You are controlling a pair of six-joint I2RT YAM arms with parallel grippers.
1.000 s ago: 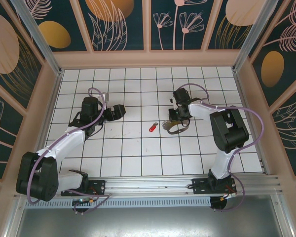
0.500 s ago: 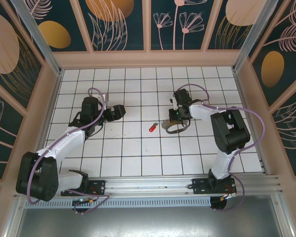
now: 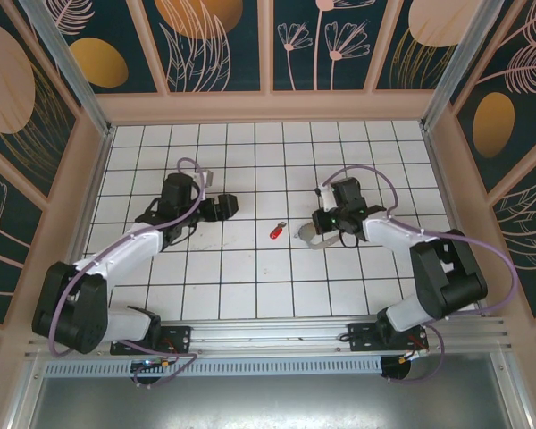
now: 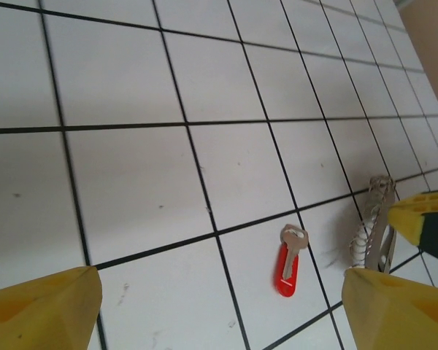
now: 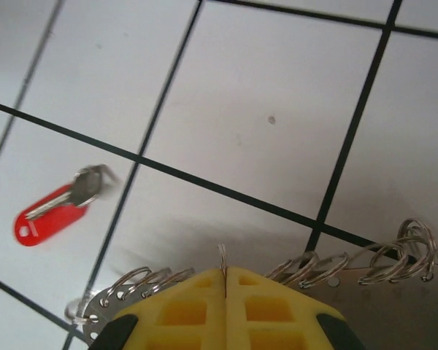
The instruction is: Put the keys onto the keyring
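The red-headed key [image 4: 287,268] lies flat on the white tiles, with a small silvery key [image 4: 294,238] lying on top of it. In the top view this red key [image 3: 275,230] sits between the two grippers. The keyring [image 5: 124,288] is a grey metal strip carrying several wire loops. My right gripper [image 5: 225,271] is shut on one thin loop of it. From above, the keyring [image 3: 309,236] sits just below the right gripper [image 3: 322,223]. My left gripper [image 4: 220,292] is open and holds nothing, a tile short of the red key, and shows from above [image 3: 228,207].
The keyring [image 4: 376,226] and a yellow fingertip of the right gripper [image 4: 422,211] appear at the right edge of the left wrist view. Tan wooden walls [image 3: 268,107] enclose the tiled floor on three sides.
The left gripper has moved right, toward the red key. The right arm has swung its elbow out to the right and its gripper has risen slightly, still on the keyring.
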